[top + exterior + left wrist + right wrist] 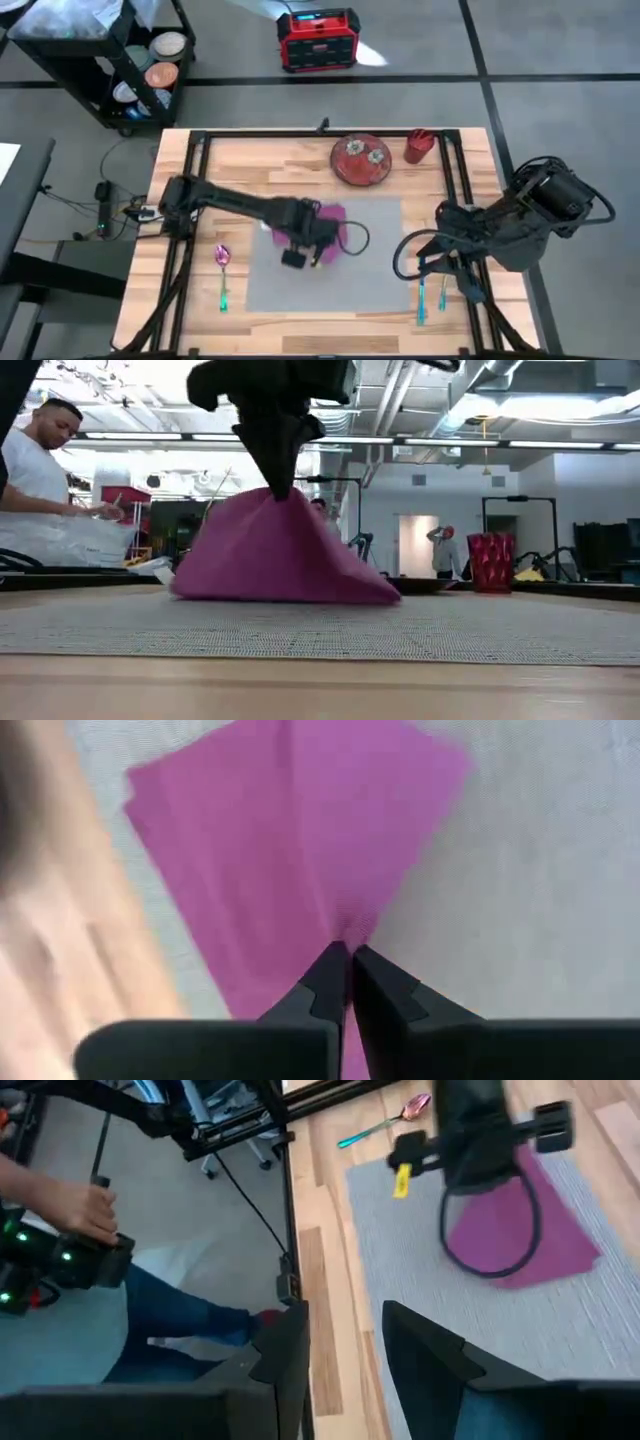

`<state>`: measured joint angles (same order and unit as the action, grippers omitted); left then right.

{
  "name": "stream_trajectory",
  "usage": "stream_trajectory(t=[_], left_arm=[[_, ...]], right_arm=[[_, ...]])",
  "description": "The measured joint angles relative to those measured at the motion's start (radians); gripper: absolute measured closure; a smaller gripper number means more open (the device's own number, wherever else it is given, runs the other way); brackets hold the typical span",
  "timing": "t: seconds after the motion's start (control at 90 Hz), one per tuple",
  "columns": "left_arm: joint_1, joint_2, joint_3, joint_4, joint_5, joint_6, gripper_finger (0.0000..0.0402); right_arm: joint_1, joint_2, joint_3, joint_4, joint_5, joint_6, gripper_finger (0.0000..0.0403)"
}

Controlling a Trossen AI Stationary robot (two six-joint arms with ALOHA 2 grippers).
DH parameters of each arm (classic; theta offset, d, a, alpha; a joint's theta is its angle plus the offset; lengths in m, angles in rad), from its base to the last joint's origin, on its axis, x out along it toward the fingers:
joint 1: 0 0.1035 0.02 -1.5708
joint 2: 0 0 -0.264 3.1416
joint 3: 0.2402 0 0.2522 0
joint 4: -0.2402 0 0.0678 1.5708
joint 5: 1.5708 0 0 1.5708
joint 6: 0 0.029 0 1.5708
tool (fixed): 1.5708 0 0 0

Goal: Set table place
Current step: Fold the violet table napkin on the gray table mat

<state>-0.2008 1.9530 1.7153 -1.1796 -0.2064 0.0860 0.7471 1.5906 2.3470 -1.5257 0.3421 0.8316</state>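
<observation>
Black fingers (pixel 348 982) of the left gripper (pixel 303 250) pinch the pink napkin (pixel 330 225) over the grey mat (pixel 375 265) mid-frame on the table (pixel 260 160), which could drag crooked, while the right gripper (pixel 345 1345) waits open at right.

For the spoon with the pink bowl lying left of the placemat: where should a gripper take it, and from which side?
Judging from the high view, grip the spoon mid-handle, on the thin teal shaft below its pink bowl, coming straight down with fingers across the handle. It lies flat on bare table with clear wood either side, beside the placemat.
</observation>
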Motion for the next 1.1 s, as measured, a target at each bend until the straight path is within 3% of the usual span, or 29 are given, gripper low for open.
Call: stream_trajectory(t=[0.222, 0.378, 0.5, 0.6, 0.856, 1.1], left_arm=[[0.024, 0.000, 0.000, 0.000, 0.017, -0.103, 0.0401], [0.041, -0.001, -0.025, 0.086, 0.029, -0.138, 0.0401], [0.089, -0.002, -0.094, 0.174, 0.073, -0.158, 0.0401], [0.142, 0.000, -0.155, 0.196, 0.099, -0.263, 0.0402], [0.234, 0.000, -0.200, -0.051, 0.099, -0.395, 0.0402], [0.240, -0.008, -0.200, 0.071, 0.097, -0.295, 0.0401]], right_arm=[[-0.001, 0.000, 0.000, 0.000, -0.039, 0.005, 0.0288], [0.002, 0.000, 0.000, 0.001, -0.046, 0.035, 0.0288], [0.013, 0.000, 0.000, 0.001, -0.045, 0.037, 0.0288], [0.011, 0.000, 0.000, 0.001, -0.045, 0.036, 0.0288], [0.011, 0.000, 0.000, -0.019, -0.043, 0.032, 0.0288], [0.010, 0.000, 0.000, -0.012, -0.034, 0.024, 0.0288]])
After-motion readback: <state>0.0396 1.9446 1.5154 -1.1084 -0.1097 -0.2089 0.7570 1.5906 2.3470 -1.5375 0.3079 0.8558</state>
